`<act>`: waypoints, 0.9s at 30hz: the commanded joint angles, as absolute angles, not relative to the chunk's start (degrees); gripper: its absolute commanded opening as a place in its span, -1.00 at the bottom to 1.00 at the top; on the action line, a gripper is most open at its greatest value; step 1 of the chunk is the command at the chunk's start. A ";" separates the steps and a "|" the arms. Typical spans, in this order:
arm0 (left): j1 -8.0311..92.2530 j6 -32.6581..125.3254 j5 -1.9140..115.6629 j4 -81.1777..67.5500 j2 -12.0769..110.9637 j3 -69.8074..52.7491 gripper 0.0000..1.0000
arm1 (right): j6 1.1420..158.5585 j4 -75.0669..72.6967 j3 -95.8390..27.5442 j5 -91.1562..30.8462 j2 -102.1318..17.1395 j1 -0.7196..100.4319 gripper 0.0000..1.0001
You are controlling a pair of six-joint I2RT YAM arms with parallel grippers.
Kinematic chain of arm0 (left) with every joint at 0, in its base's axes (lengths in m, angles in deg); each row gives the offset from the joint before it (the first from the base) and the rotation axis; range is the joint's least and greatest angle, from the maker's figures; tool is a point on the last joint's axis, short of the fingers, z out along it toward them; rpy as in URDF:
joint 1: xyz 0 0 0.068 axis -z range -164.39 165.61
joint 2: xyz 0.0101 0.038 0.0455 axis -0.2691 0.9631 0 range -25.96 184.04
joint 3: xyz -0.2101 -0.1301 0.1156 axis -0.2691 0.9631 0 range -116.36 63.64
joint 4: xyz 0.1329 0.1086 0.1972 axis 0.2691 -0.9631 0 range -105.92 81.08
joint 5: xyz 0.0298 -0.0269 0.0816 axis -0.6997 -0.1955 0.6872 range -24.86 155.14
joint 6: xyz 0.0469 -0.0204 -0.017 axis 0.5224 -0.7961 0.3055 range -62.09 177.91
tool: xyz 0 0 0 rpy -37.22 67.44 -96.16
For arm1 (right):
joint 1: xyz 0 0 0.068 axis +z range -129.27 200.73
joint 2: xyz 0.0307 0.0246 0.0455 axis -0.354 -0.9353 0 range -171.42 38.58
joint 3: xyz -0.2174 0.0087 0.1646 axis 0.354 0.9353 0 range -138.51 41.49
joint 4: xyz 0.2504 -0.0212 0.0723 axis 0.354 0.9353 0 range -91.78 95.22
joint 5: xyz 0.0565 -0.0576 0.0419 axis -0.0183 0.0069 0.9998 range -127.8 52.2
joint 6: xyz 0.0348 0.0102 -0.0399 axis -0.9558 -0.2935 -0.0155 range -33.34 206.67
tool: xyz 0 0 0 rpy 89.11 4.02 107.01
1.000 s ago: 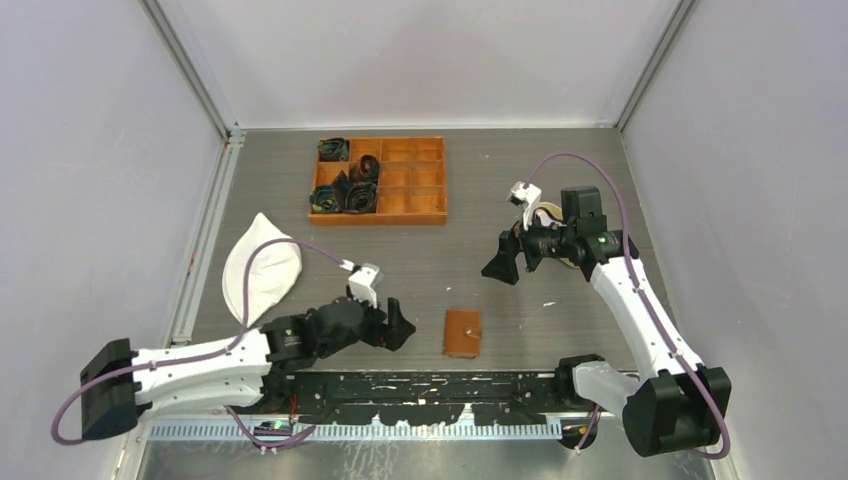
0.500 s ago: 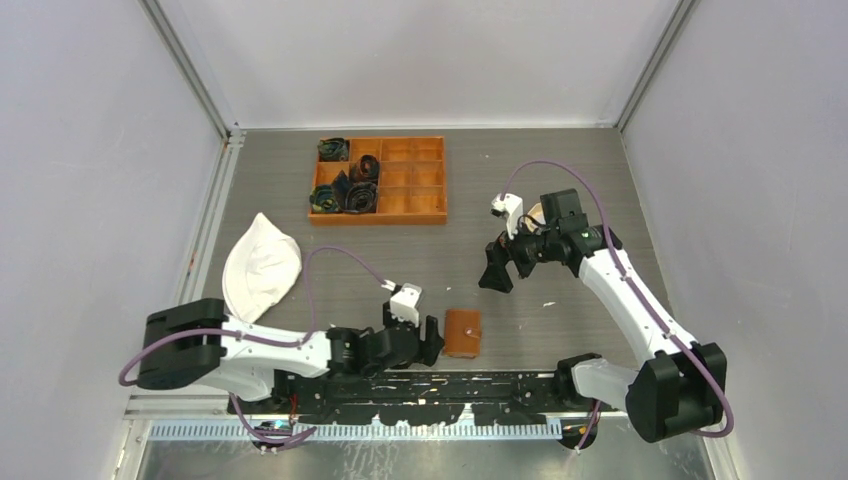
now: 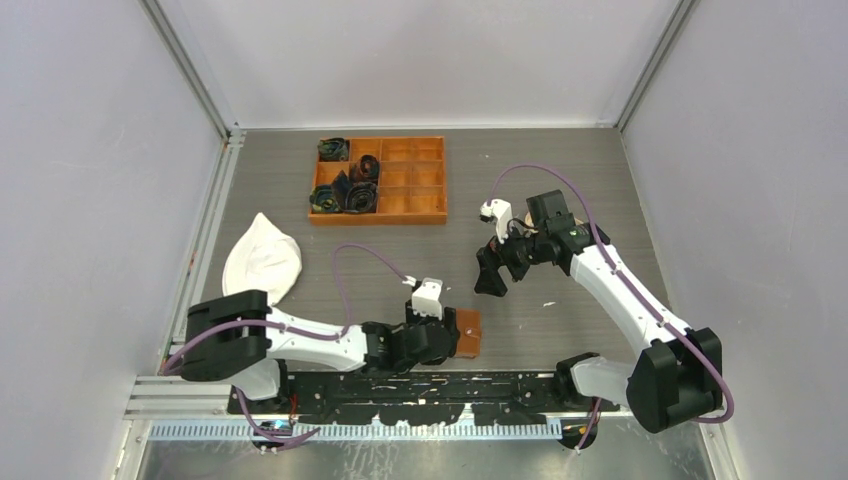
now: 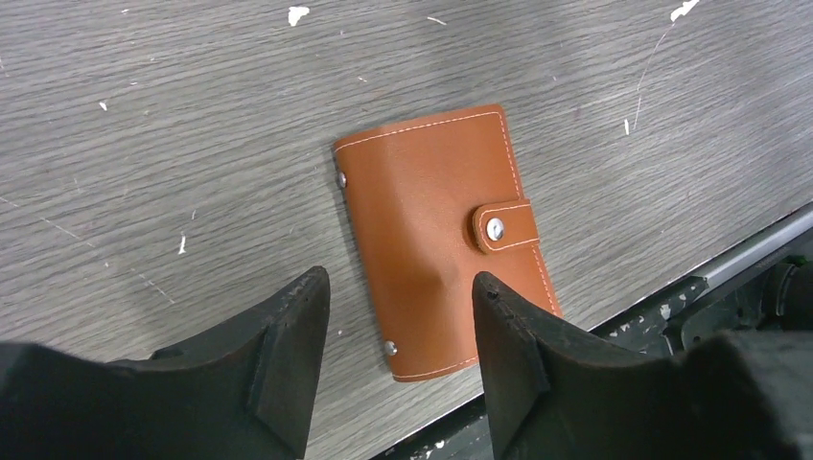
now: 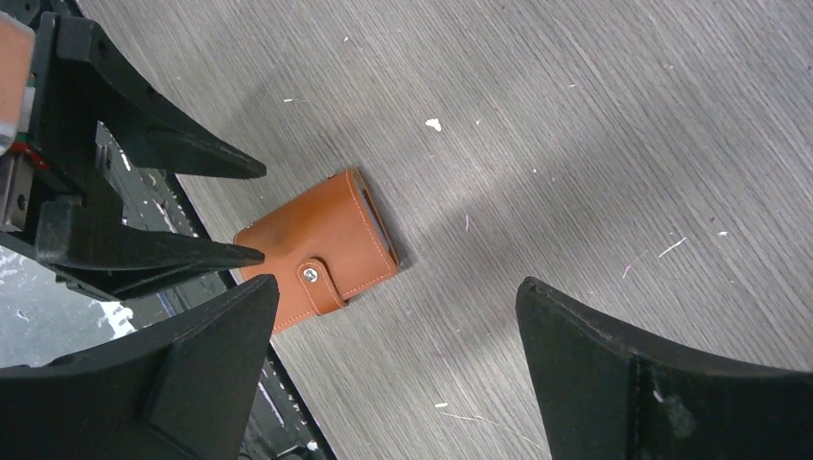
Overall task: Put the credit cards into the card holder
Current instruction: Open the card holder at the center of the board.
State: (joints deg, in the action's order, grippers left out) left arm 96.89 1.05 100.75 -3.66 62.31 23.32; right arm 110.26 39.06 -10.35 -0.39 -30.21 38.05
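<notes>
Holder (image 4: 431, 230) lies snapped shut, flat on the surface (image 4: 192, 115) at 6 o'clock; my left claw (image 4: 398, 286), open, brackets its near end, my right claw (image 5: 398, 287) hangs wide open above; advised: seat low, pinch both long edges squarely.

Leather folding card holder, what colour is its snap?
Silver snap on the brown card holder; clearest in the left wrist view.

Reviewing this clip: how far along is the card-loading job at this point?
Done: nothing visible. The card holder lies closed on the table, its tab snapped. In hand: the left gripper is at the holder's edge, jaws open, not yet gripping; the right gripper hovers open above the table. Left: opening the holder, fetching the cards, none of which show here, and slotting them in.
</notes>
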 commanded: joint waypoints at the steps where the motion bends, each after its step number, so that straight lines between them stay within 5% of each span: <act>1: 97.00 -0.92 103.50 -4.96 63.85 20.88 0.14 | 109.87 37.86 -11.34 -0.58 -30.06 38.53 0.99; 13: 95.18 -6.04 97.95 -12.00 69.72 16.04 0.13 | 110.02 38.10 -11.16 -0.43 -31.07 38.90 0.99; 18: 93.85 -7.75 96.42 -14.30 71.25 15.74 -0.20 | 111.02 38.82 -11.25 -0.66 -32.45 39.71 0.99; 22: 89.87 -7.33 92.24 -10.74 72.39 17.52 -0.80 | 113.85 39.54 -10.88 -0.51 -32.96 40.51 0.99; 27: 85.59 -5.61 90.59 -9.38 72.22 18.43 -0.88 | 125.59 40.24 -7.05 2.99 -31.03 41.05 0.99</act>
